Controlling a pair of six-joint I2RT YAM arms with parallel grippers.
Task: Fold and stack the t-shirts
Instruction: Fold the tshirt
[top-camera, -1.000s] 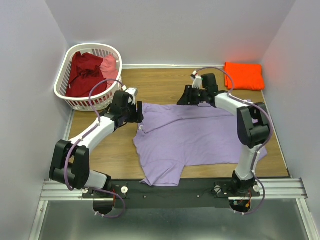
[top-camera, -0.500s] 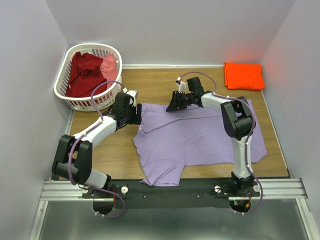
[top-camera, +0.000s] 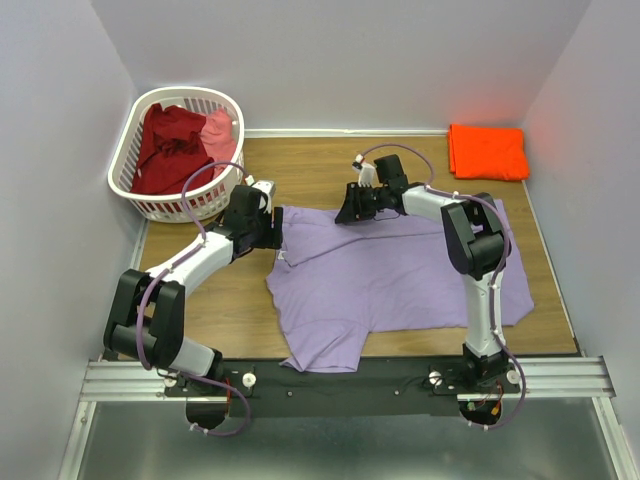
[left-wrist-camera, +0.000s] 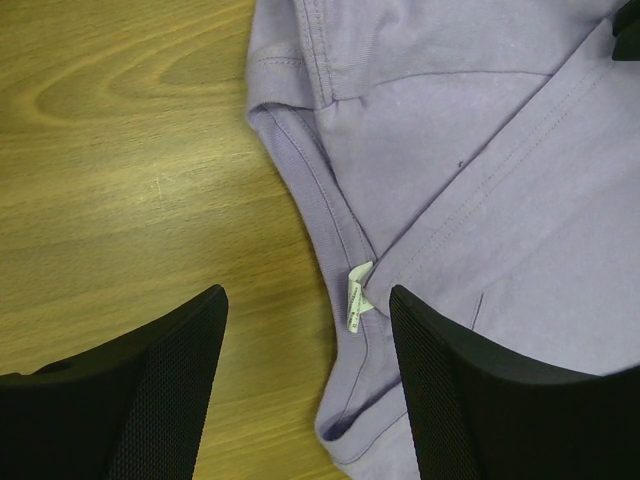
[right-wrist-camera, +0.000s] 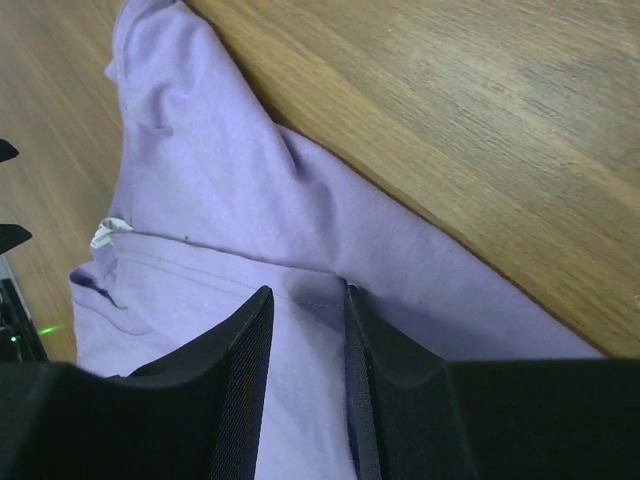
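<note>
A large lavender t-shirt (top-camera: 390, 280) lies spread on the wooden table. My left gripper (top-camera: 275, 228) is open at the shirt's far left corner. In the left wrist view (left-wrist-camera: 305, 310) its fingers straddle a seamed edge of the shirt (left-wrist-camera: 480, 150) with a white label (left-wrist-camera: 357, 297). My right gripper (top-camera: 345, 213) is low on the shirt's far edge. In the right wrist view (right-wrist-camera: 308, 295) its fingers are close together but still a little apart over the lavender cloth (right-wrist-camera: 200, 200). A folded orange t-shirt (top-camera: 488, 150) lies at the far right. Dark red (top-camera: 170, 145) and pink (top-camera: 217, 128) shirts are in the basket.
A white slotted laundry basket (top-camera: 125, 150) stands at the far left corner. Walls close in the table on the left, back and right. Bare wood (top-camera: 320, 165) shows between the basket and the orange shirt.
My right gripper has moved left along the shirt's far edge, from near the middle right toward the left gripper, then held still. The left arm has barely moved.
</note>
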